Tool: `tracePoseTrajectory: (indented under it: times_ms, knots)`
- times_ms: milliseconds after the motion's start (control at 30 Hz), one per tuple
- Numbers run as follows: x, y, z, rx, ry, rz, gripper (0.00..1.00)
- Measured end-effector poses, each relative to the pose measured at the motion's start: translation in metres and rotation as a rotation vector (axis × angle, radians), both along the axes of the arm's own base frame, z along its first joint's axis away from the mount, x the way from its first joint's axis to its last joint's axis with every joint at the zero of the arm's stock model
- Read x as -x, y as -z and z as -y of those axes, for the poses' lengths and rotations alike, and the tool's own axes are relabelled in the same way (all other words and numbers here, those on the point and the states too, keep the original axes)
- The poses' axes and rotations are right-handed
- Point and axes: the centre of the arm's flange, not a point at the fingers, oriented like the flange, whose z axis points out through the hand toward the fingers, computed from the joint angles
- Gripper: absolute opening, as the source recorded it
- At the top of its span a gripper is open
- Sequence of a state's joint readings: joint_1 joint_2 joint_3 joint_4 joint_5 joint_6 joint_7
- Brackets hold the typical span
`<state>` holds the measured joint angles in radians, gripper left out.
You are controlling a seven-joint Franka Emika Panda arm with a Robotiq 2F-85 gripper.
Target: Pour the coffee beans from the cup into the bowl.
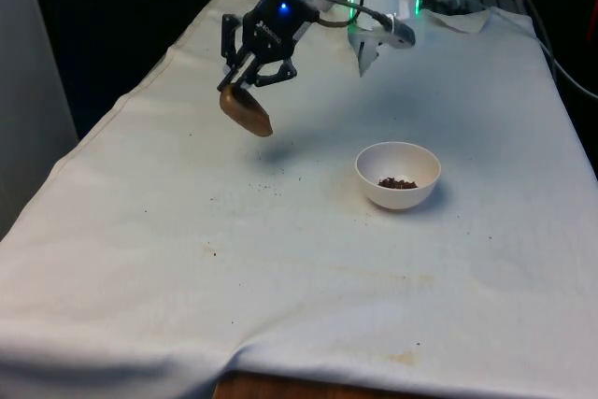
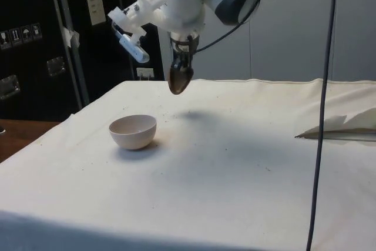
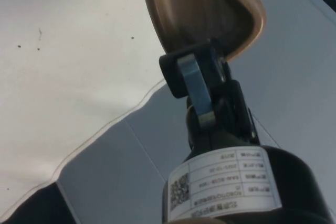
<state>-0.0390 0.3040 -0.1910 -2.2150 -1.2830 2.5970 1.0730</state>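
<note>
Front view: a small brown wooden cup (image 1: 246, 112) is seen in the upper left of the frame, tilted well over and held aloft by the black two-finger gripper (image 1: 245, 84), which is clenched on its rim. A round white ceramic bowl (image 1: 398, 175) stands right of centre on the white tablecloth (image 1: 280, 268), well apart from the cup, and a small heap of dark coffee beans (image 1: 397, 182) lies in its bottom. Dark specks are scattered on the cloth between cup and bowl.

Side view: the cup (image 2: 179, 79) hangs above the table at upper centre; the bowl (image 2: 133, 131) sits lower and to the left, not beneath it.

Wrist view: the cup's smooth wall (image 3: 202, 9) is pinched at the rim by one finger inside (image 3: 194, 85) and one outside. The cup is judged light and rigid, though its polished surface may slip; a rim pinch suits pouring. The bowl is judged stiff, breakable and easily nudged.
</note>
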Motion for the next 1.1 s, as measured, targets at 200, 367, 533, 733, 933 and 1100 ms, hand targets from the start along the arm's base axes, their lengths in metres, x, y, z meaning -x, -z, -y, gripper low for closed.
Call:
tracePoseTrajectory:
  times_ms: [200,367,533,733,933,1100]
  knots:
    - [0.004,0.009,0.015,-0.033,0.005,0.003,0.00]
    - [0.008,0.013,0.022,-0.054,0.007,0.006,0.00]
    - [0.015,0.018,0.031,-0.082,0.013,0.009,0.00]
    - [0.022,0.026,0.042,-0.111,0.018,0.010,0.00]
    - [0.030,0.030,0.049,-0.131,0.028,0.008,0.00]
    - [0.037,0.034,0.053,-0.155,0.043,0.005,0.00]
